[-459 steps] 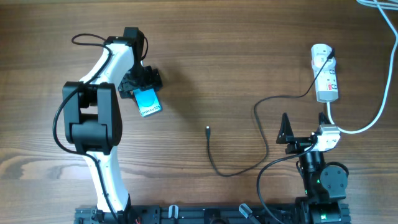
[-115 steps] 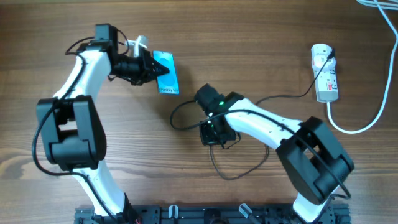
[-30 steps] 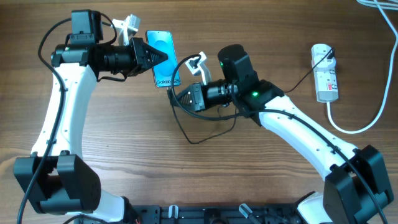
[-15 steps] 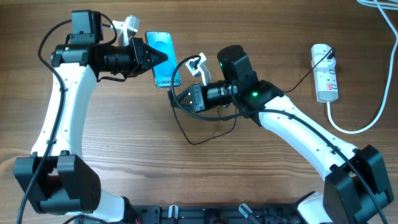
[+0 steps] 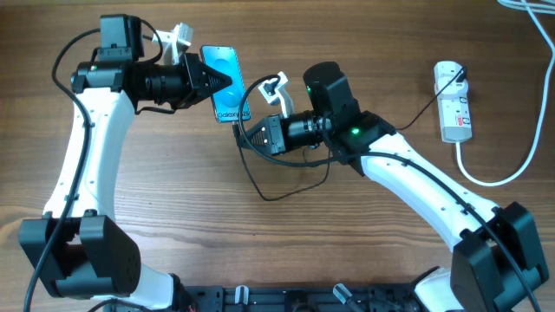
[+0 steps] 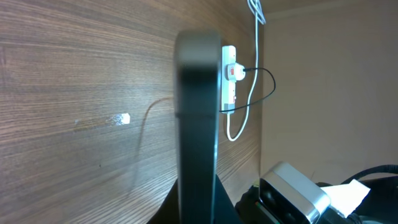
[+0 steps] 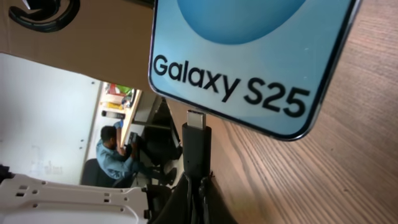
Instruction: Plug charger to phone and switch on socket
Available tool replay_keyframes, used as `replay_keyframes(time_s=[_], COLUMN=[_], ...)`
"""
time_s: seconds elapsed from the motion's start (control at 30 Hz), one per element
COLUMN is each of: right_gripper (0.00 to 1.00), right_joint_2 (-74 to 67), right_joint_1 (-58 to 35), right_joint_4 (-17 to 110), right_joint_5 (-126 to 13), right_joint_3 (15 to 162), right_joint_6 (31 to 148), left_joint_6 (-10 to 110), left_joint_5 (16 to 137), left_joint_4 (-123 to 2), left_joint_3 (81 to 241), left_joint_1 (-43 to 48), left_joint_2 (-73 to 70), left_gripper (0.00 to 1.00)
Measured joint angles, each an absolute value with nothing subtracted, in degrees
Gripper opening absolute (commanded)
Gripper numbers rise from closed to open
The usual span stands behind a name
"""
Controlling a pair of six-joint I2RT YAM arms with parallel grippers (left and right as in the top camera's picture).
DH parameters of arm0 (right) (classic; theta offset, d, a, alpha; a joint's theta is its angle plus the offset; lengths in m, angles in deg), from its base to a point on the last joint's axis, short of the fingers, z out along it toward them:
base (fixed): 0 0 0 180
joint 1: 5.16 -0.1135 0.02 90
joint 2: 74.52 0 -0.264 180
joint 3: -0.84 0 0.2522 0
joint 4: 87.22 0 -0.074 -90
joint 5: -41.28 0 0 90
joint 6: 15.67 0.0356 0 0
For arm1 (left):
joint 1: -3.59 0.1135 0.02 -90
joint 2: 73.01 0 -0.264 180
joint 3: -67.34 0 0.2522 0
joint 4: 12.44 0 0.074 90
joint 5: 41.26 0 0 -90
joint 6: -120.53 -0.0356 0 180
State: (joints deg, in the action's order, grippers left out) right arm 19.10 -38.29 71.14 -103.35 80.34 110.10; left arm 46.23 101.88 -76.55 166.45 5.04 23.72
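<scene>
Lifted off the desk [image 5: 260, 251] toward the far edge, left of middle: phone [image 5: 226, 82], screen up, clamped tight by one long side between the jaws of left gripper [image 5: 208, 82]. Pinched in right gripper [image 5: 249, 139], jaws narrow around it: plug end of charger [image 7: 196, 140]. Tip just below the phone's short lower edge, aimed at it; touching or not, cannot tell. Slack cable looped over mid-desk. Lying flat near the far right corner: socket [image 5: 453, 102], white cord [image 5: 520, 165] trailing beside it.
</scene>
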Motion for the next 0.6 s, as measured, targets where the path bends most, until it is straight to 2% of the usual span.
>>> replay_keyframes(time_s=[0.6], right_gripper=[0.04], right_joint_2=[19.1], right_joint_1=[-38.3], right_joint_4=[71.1], right_joint_5=[-102.6], right_joint_3=[80.3], right_joint_6=[110.3], left_joint_6=[49.4], left_joint_5=[102.2], left_joint_4=[-76.6], left_joint_3=[166.4], left_joint_1=[5.0], left_joint_2=[23.7], left_gripper=[0.04])
